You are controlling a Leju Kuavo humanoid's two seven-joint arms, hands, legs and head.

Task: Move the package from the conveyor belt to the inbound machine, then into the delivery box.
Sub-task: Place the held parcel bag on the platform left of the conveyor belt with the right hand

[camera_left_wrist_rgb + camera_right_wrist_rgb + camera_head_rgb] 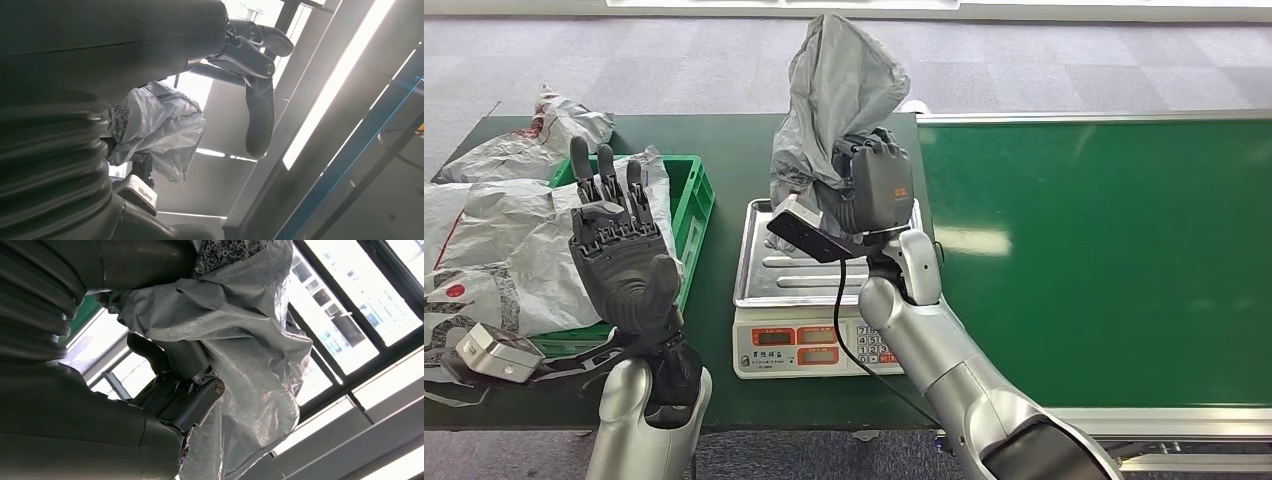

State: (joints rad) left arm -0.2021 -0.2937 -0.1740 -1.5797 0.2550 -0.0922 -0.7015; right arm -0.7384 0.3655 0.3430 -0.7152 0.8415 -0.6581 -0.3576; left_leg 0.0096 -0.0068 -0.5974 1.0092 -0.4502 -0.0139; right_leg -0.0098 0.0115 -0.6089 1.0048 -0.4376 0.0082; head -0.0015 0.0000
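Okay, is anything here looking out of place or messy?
Yes: grey packages spill over the green crate's rim onto the table. Otherwise the right hand holds its package above the scale.

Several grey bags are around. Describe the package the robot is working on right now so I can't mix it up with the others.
Start at the silver scale between the green crate and the conveyor belt. Above its pan, the right hand grips a crumpled grey plastic package. It is the only bag lifted up; the others lie in and beside the crate.
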